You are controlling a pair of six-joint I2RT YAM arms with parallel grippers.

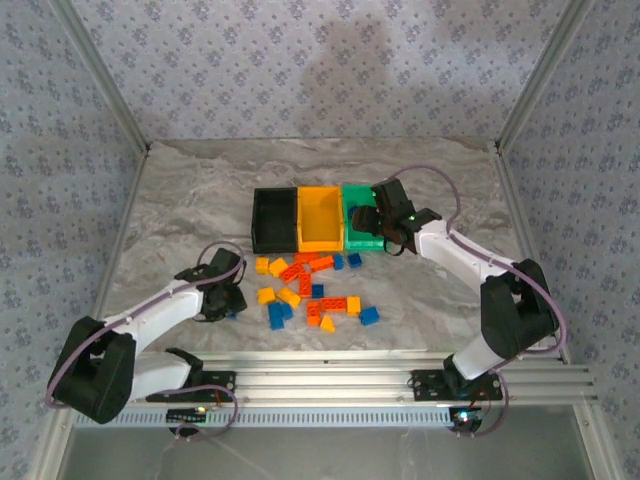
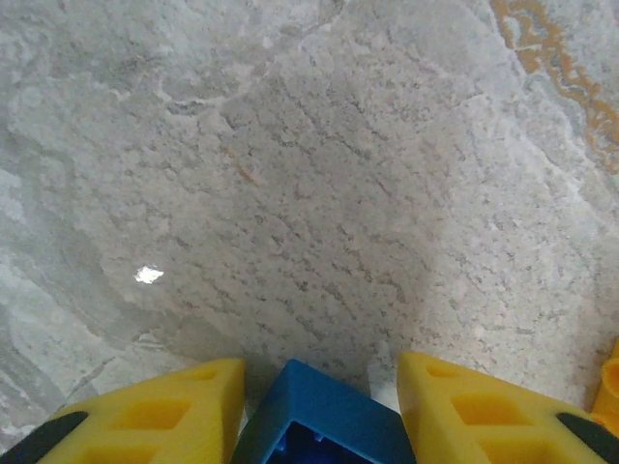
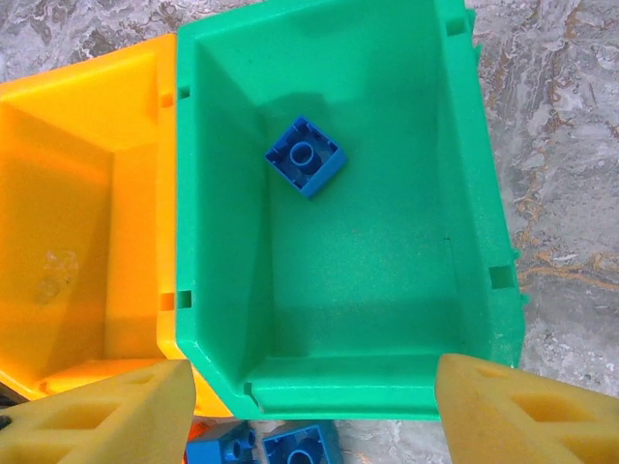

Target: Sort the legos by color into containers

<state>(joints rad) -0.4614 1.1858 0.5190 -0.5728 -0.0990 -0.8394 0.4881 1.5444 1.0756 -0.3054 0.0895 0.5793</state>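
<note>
My right end effector (image 3: 311, 365), fingers apart and empty, hangs over the green bin (image 3: 464, 145), where a sorted blue brick (image 3: 306, 155) lies. My left end effector (image 2: 319, 382), well left of that bin, is closing on a second blue brick (image 2: 314, 430). Next move, in my judgement: carry it into the green bin.

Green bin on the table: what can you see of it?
The green open-top rectangular plastic bin looks smooth, with sloping walls and a notched rim. It stands upright on the grey marbled table, at the right end of its row, its side against the yellow-orange plastic bin. One small blue plastic brick lies alone on its floor.
</note>
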